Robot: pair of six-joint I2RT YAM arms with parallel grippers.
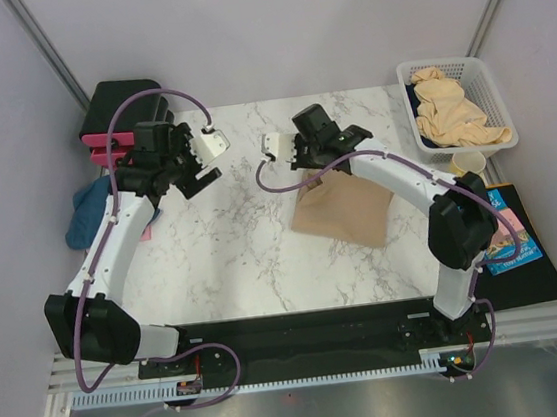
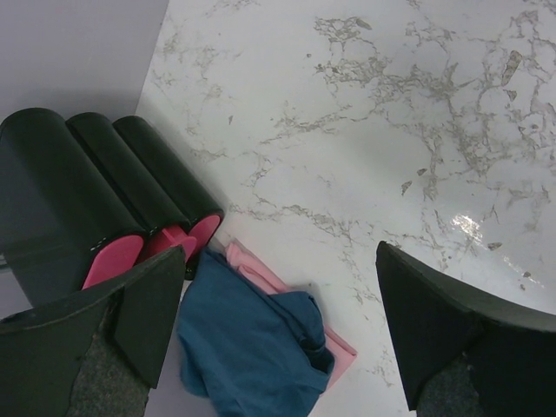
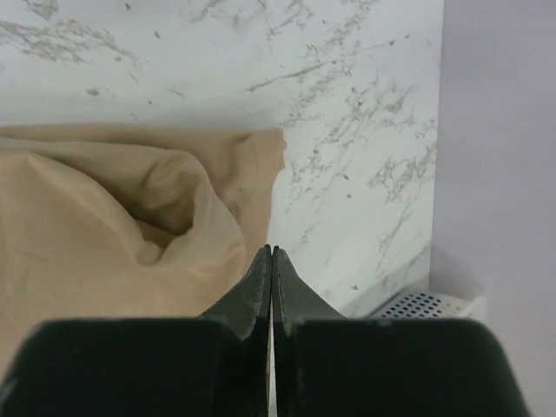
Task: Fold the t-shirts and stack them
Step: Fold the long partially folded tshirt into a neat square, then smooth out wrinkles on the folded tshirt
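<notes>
Basket: white mesh basket point(image 1: 443, 63) at 2 o'clock of the table, holds crumpled tan t-shirts point(image 1: 454, 113).
Table: folded tan t-shirt point(image 1: 339, 212) at 3 o'clock; blue t-shirt point(image 2: 248, 339) lies on pink t-shirt point(image 2: 261, 274) at 9 o'clock edge.
Left gripper point(image 2: 278, 261): spread wide, empty, above bare table, right of the blue t-shirt.
Right gripper point(image 3: 272, 261): clenched above the folded tan t-shirt's edge, nothing seen between the fingertips.

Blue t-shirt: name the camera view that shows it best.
Left wrist view: the blue t-shirt lies crumpled, close and nearly whole, over a pink t-shirt. The top external view shows only a patch at the left edge of the table, behind the left arm. The right wrist view misses it.
</notes>
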